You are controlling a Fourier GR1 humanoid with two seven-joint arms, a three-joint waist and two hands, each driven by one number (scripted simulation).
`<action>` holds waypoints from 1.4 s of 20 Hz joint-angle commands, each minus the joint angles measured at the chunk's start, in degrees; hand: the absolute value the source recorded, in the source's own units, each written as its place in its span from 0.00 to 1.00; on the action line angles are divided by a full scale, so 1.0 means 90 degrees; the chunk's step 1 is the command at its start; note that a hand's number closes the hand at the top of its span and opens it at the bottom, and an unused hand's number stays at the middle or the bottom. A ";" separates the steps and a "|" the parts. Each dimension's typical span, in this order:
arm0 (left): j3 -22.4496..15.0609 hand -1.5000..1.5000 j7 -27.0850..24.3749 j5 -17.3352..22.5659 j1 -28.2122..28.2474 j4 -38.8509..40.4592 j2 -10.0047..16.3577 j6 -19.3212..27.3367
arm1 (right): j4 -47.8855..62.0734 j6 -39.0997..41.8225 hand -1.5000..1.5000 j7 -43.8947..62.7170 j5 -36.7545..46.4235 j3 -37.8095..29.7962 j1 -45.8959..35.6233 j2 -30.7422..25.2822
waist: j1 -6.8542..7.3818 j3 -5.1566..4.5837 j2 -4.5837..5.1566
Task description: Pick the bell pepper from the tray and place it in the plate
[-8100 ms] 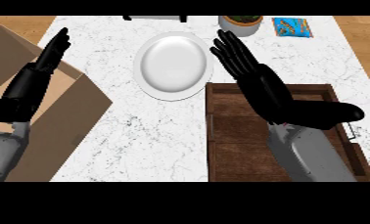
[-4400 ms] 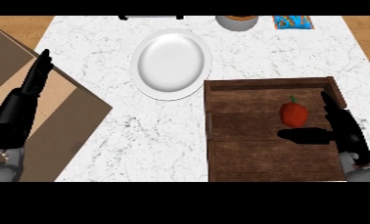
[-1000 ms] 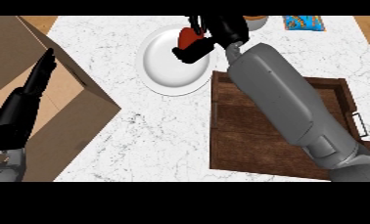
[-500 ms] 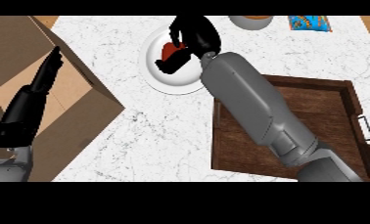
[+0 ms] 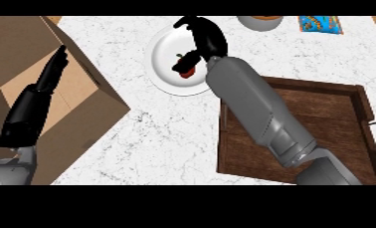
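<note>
No word, brand, number or sign can be read anywhere in the head view. The small blue rectangular packet [image 5: 321, 24] at the far edge of the white marble tabletop [image 5: 147, 137] bears orange and pale markings, but they are too small to make out as letters. The brown cardboard box [image 5: 95, 87] shows no legible print.

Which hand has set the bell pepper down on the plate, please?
The right hand: it has let go of the red bell pepper on the white plate. The left hand rests open at the far left, above the cardboard box, away from the plate.
</note>
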 commanded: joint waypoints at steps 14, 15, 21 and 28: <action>0.0268 0.50 -0.0427 -0.0005 0.1181 0.0662 -0.0218 0.0059 | -0.0422 -0.1067 0.00 -0.2135 -0.1966 -0.2280 0.0624 -0.0457 | -0.0397 -0.0194 -0.0039; 0.0166 0.50 -0.0422 -0.0081 0.1202 0.0525 -0.0193 0.0004 | -0.0292 -0.1097 0.00 -0.2383 -0.2014 -0.2362 0.0698 -0.0383 | -0.0312 -0.0191 -0.0013; 0.0175 0.50 -0.0114 -0.0104 0.1035 0.0449 -0.0349 0.0092 | -0.0287 0.0354 0.00 -0.3675 -0.2438 -0.2774 0.1388 -0.1318 | -0.0450 -0.0184 -0.0019; 0.0309 0.50 -0.0532 -0.0131 0.1104 0.0780 -0.0289 -0.0032 | 0.0201 0.1016 0.00 -0.4118 -0.2400 -0.2907 0.1225 -0.1957 | -0.0376 -0.0200 -0.0008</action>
